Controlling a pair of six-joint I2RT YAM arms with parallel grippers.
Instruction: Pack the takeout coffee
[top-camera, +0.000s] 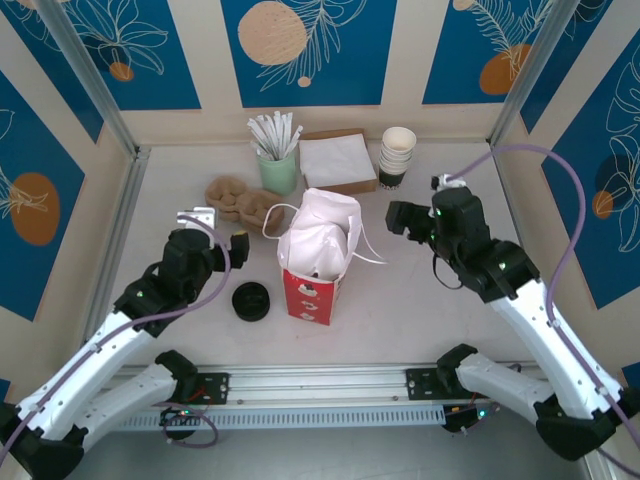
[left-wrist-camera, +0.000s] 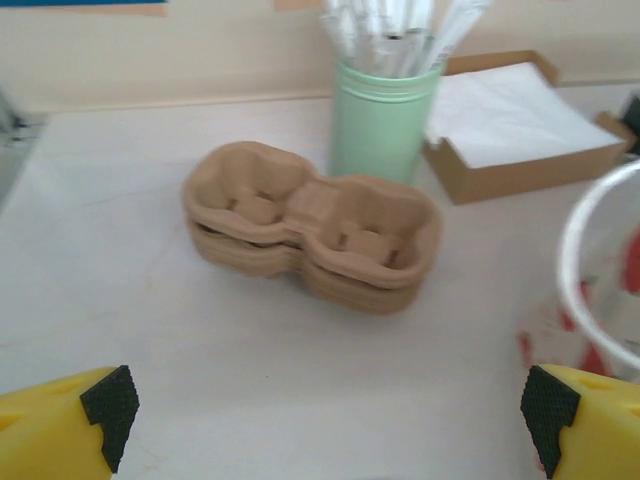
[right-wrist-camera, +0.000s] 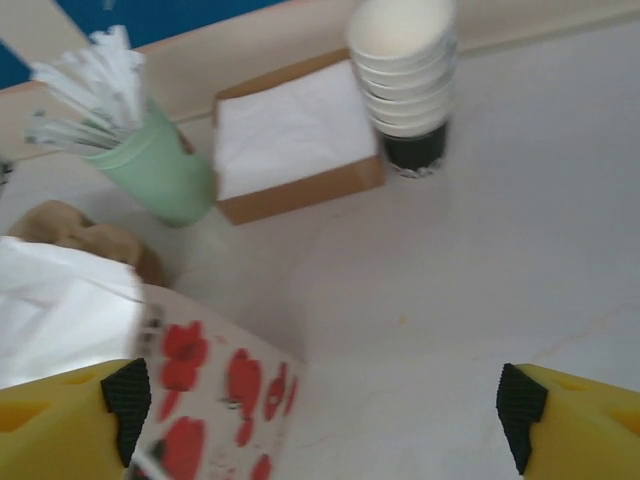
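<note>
Right gripper (right-wrist-camera: 320, 405) is spreading its yellow fingers wide across the lower corners of its wrist view, gripping nothing. The red bag (right-wrist-camera: 230, 390) is showing at lower left, just beside one black pad. Left gripper (left-wrist-camera: 330, 405) is gaping wide too, empty, facing the brown cup carriers (left-wrist-camera: 312, 232) at mid-frame. White wrapping (top-camera: 322, 235) is filling the bag's mouth, so where the takeout coffee is sitting, I cannot tell.

Pulp trays (left-wrist-camera: 312, 235) nr green cup (left-wrist-camera: 383, 125); napkin box (left-wrist-camera: 530, 172); cup stack (right-wrist-camera: 405, 80).
</note>
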